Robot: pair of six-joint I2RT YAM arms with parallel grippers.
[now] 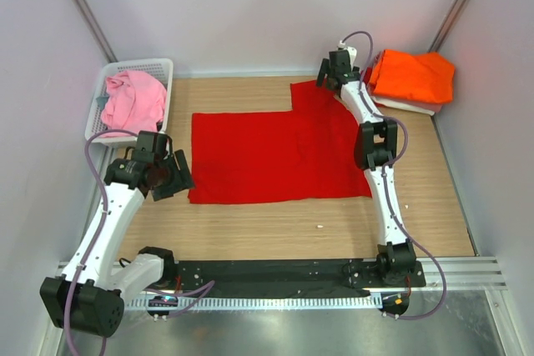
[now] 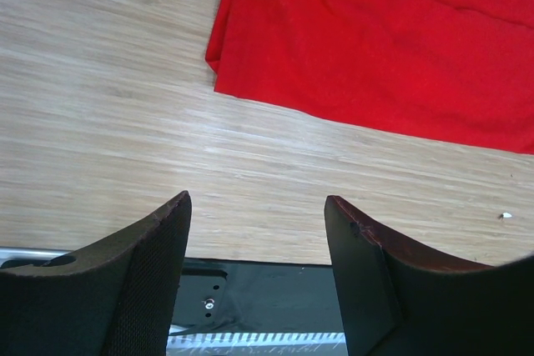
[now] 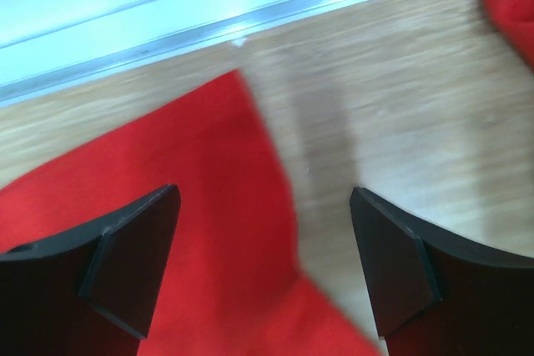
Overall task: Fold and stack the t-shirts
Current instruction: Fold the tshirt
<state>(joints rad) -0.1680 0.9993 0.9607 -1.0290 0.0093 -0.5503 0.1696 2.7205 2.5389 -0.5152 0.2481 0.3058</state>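
Observation:
A bright red t-shirt (image 1: 275,156) lies flat on the wooden table, with one sleeve (image 1: 313,93) sticking out at its far right. My left gripper (image 1: 177,179) hovers open just off the shirt's near left corner (image 2: 219,64), nothing between its fingers (image 2: 158,239). My right gripper (image 1: 325,81) is open above the far sleeve (image 3: 209,248), whose edge runs between the jaws; they are not touching the cloth. A folded orange t-shirt (image 1: 413,75) rests on a white one (image 1: 409,107) at the far right. A pink t-shirt (image 1: 133,99) is bunched in a basket.
The white plastic basket (image 1: 158,64) stands at the far left corner. Pale walls enclose the table on three sides. A black base plate (image 1: 267,273) and metal rail run along the near edge. A small white speck (image 1: 319,226) lies on the wood.

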